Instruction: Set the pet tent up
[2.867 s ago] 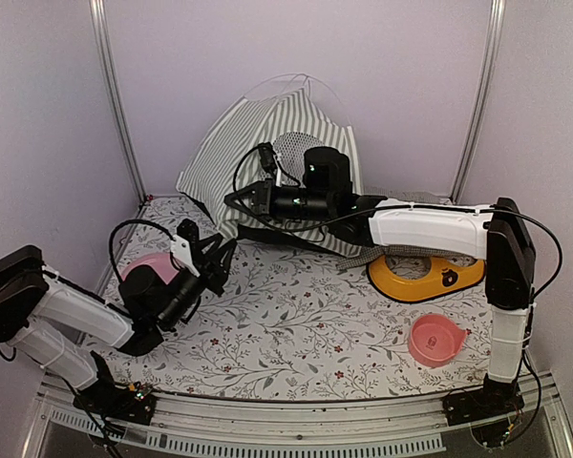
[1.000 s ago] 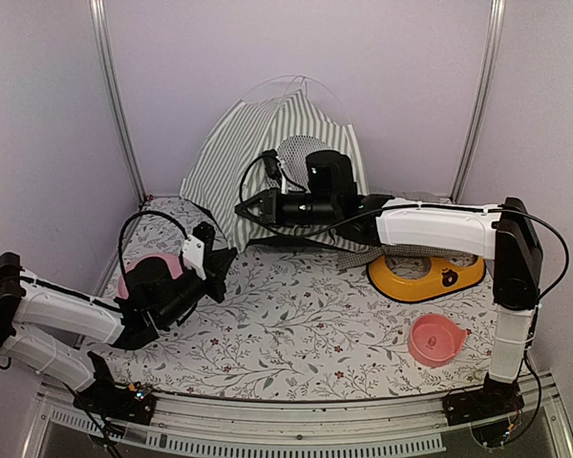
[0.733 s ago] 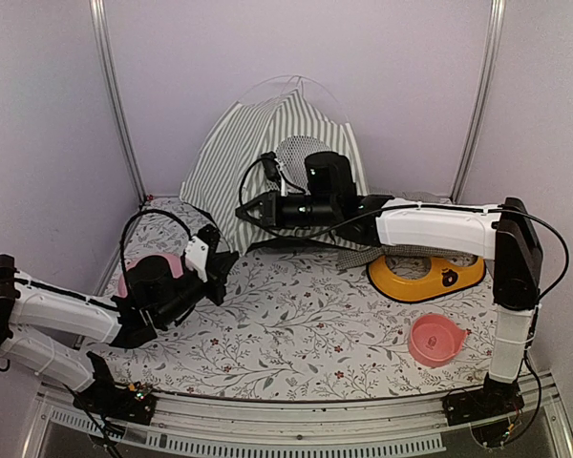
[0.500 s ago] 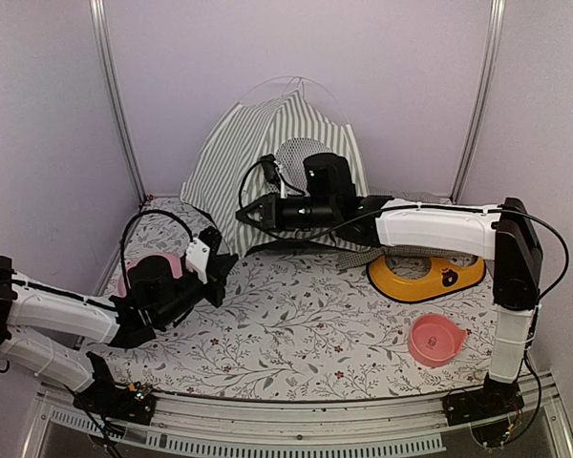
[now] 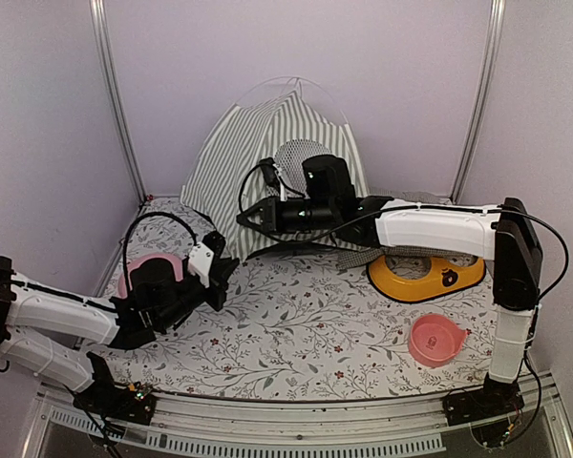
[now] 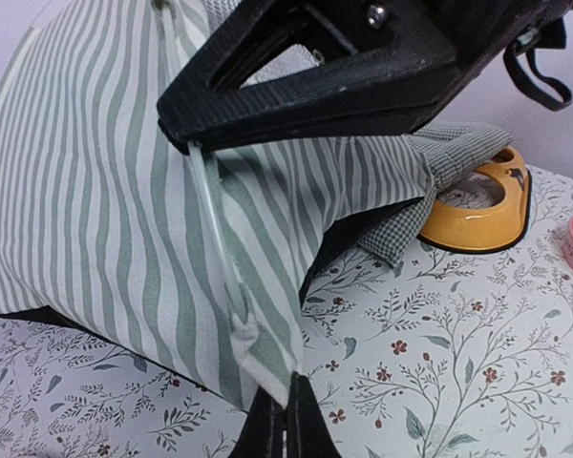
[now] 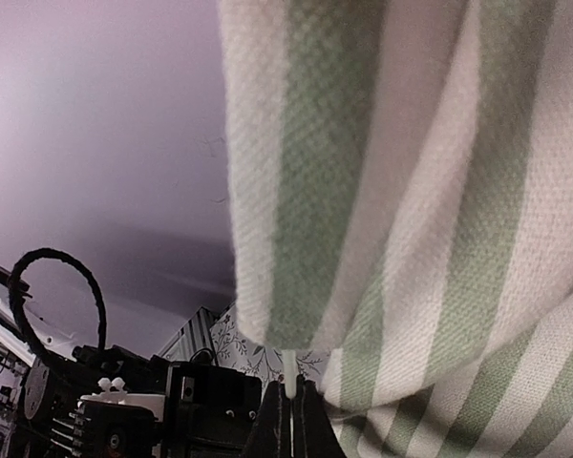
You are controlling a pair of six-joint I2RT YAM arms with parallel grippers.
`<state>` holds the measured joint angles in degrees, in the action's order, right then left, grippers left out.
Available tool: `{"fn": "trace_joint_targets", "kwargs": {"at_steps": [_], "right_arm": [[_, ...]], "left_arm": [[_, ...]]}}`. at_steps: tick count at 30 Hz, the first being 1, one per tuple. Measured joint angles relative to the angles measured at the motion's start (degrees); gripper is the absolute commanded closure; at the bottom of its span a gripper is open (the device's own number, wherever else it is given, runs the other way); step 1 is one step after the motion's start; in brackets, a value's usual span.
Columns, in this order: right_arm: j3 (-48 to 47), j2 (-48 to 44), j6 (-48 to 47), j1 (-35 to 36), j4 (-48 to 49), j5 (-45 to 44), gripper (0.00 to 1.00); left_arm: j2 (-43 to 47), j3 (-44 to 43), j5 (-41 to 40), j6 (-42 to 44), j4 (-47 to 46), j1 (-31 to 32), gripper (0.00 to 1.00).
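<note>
The pet tent (image 5: pixel 267 143), grey-green and white striped with a lace mesh door, stands at the back of the table. My right gripper (image 5: pixel 241 218) is shut on a thin white pole (image 7: pixel 289 367) that comes out of the striped fabric (image 7: pixel 411 191). It holds the tent's front edge up. My left gripper (image 5: pixel 231 267) is low in front of the tent, shut on the bottom corner of the striped fabric (image 6: pixel 267 367). The left wrist view shows the right gripper (image 6: pixel 186 134) above, with the pole (image 6: pixel 215 219) running down inside the hem.
A green-checked cushion (image 5: pixel 363 256) lies under the tent's right side. An orange bowl (image 5: pixel 425 272) and a pink bowl (image 5: pixel 435 339) sit at the right. Another pink bowl (image 5: pixel 153 267) lies behind my left arm. A floral cloth (image 5: pixel 306 324) covers the table.
My left gripper has closed on the tent's lower corner. My right gripper has come down a little with the pole, and the tent stands more upright.
</note>
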<state>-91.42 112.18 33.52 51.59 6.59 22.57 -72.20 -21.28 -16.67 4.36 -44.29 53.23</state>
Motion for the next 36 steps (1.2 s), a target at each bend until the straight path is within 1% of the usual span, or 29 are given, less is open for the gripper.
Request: {"fn": "trace_joint_targets", "kwargs": {"at_steps": [17,36], "right_arm": [[0.0,0.0,-0.2,0.0,-0.9,0.1,1.00],[0.0,0.0,-0.7,0.0,-2.7,0.0,1.00]], "left_arm": [[2.4,0.8,-2.3,0.1,2.2,1.4,1.00],[2.2,1.4,-3.4,-0.3,2.7,2.1,1.00]]}}
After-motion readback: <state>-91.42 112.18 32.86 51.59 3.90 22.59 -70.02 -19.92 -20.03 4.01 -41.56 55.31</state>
